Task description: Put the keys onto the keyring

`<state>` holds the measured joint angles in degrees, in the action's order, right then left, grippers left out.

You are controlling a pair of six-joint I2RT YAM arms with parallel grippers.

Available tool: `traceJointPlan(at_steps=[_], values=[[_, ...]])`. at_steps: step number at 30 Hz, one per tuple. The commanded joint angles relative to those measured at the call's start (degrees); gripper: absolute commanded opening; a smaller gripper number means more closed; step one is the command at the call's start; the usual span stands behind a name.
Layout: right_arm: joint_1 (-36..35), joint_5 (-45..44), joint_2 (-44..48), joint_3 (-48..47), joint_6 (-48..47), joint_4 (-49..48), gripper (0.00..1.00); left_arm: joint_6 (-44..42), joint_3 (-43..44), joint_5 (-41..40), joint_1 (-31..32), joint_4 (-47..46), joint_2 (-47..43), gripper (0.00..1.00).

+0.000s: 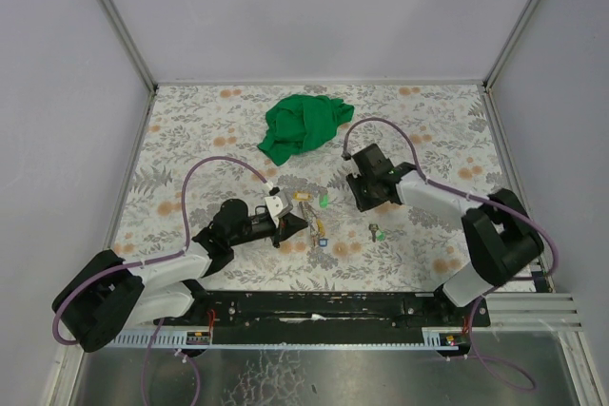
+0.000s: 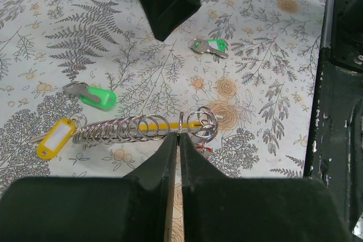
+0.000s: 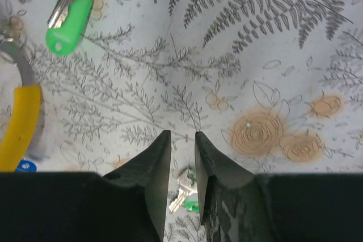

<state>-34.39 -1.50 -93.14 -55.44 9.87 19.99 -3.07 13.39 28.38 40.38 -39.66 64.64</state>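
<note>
My left gripper (image 2: 179, 135) (image 1: 285, 225) is shut on the keyring (image 2: 180, 122), a thin silvery loop standing upright between its tips, with a chain of small rings (image 2: 125, 128) and a yellow tag (image 2: 57, 137) trailing left. Two keys with green tags lie loose on the table: one (image 2: 93, 96) (image 1: 324, 202) (image 3: 71, 18) near the chain, the other (image 2: 209, 46) (image 1: 378, 231) further right. My right gripper (image 3: 182, 134) (image 1: 357, 187) hovers open over the cloth-covered table with nothing between its fingers. The second green key (image 3: 184, 194) shows below them.
A crumpled green cloth (image 1: 304, 125) lies at the back middle of the floral table (image 1: 190, 130). A blue tag (image 1: 322, 243) (image 3: 25, 166) and a yellow strip (image 3: 20, 128) lie by the ring chain. Grey walls bound the table on three sides.
</note>
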Motion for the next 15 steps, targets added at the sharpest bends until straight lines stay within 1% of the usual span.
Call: traceJointPlan(at_steps=[1,5,8,11,15], values=[[-0.66,-1.45,9.63,5.86,-0.98,-3.46,0.30,0.17,1.61,1.17,-0.23,-1.85,0.21,0.00],[-1.05,-2.22,15.42,11.51,0.81,-5.12,0.30,0.26,1.64,1.43,-0.21,-1.97,0.33,0.00],[-1.05,-2.74,18.08,14.26,1.98,-6.20,0.30,0.32,1.60,1.55,-0.21,-2.13,0.29,0.00],[-1.12,-3.76,18.99,16.36,3.12,-8.01,0.30,0.37,1.54,1.65,-0.21,-2.35,0.36,0.00],[-1.12,-4.09,17.94,15.77,3.03,-7.69,0.30,0.43,1.55,1.73,-0.22,-2.44,0.25,0.00]])
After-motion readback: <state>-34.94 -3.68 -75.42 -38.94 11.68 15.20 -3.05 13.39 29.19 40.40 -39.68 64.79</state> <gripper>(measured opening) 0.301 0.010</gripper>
